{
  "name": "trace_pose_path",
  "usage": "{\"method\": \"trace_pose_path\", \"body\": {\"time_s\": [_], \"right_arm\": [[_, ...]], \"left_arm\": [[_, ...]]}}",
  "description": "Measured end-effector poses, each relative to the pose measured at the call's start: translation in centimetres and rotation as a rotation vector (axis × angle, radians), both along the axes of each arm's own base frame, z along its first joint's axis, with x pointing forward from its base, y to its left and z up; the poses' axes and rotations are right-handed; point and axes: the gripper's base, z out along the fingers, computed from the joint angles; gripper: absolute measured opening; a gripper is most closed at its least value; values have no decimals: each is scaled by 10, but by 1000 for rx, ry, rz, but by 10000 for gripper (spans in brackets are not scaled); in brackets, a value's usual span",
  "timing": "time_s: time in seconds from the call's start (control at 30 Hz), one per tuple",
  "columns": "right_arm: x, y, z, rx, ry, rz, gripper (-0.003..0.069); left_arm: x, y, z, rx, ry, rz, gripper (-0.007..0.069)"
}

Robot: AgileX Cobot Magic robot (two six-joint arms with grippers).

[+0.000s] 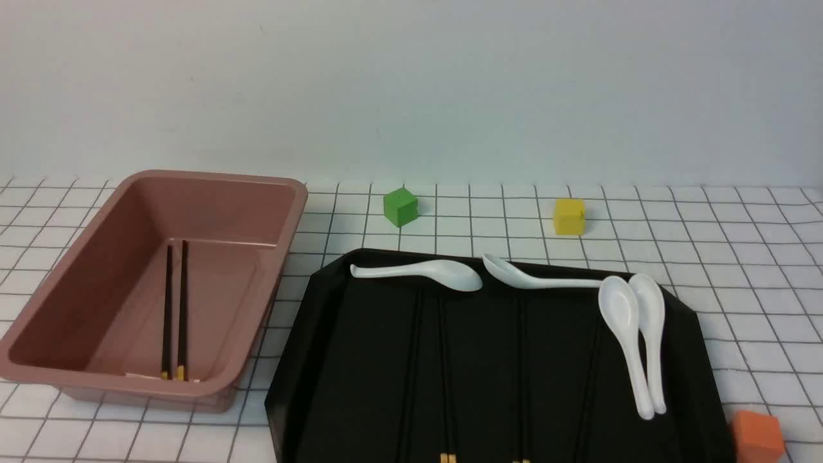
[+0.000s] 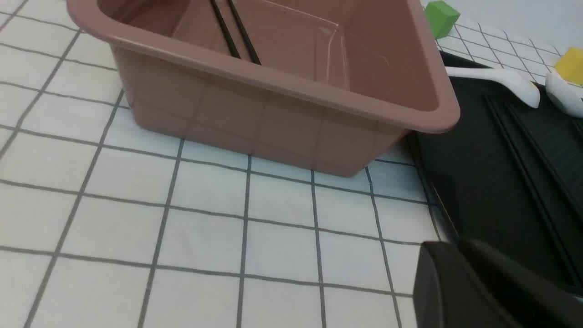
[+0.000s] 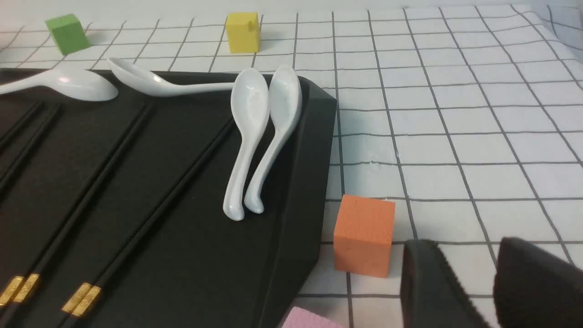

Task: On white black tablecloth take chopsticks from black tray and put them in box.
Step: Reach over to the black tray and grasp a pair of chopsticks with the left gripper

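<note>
The pinkish-brown box [image 1: 77, 302] stands on the checked tablecloth [image 1: 739, 257] at the left, with two black chopsticks [image 1: 175, 308] lying on its floor; they also show in the left wrist view [image 2: 234, 32]. The black tray [image 1: 360, 360] lies right of the box and holds several more chopsticks [image 1: 445, 386] with gold ends [image 3: 82, 298]. Neither gripper shows in the front view. My left gripper [image 2: 457, 246] hovers over the cloth by the tray's near left edge, fingers together and empty. My right gripper [image 3: 467, 248] is open and empty over the cloth, right of the tray.
Several white spoons [image 1: 627, 334] lie on the tray's far and right parts. A green cube [image 1: 400, 207] and a yellow cube [image 1: 569, 216] sit behind the tray. An orange cube [image 3: 363, 234] sits by the tray's right corner, next to my right gripper. A pink object [image 3: 309, 321] is near it.
</note>
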Motion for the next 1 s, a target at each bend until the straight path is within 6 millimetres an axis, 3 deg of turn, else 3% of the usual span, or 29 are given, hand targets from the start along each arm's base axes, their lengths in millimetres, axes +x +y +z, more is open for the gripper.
{"method": "trace_pose_path", "body": {"time_s": [1.0], "right_arm": [[0,0,0,0,0,0,240]], "left_arm": [[0,0,0,1,0,0,78]]}}
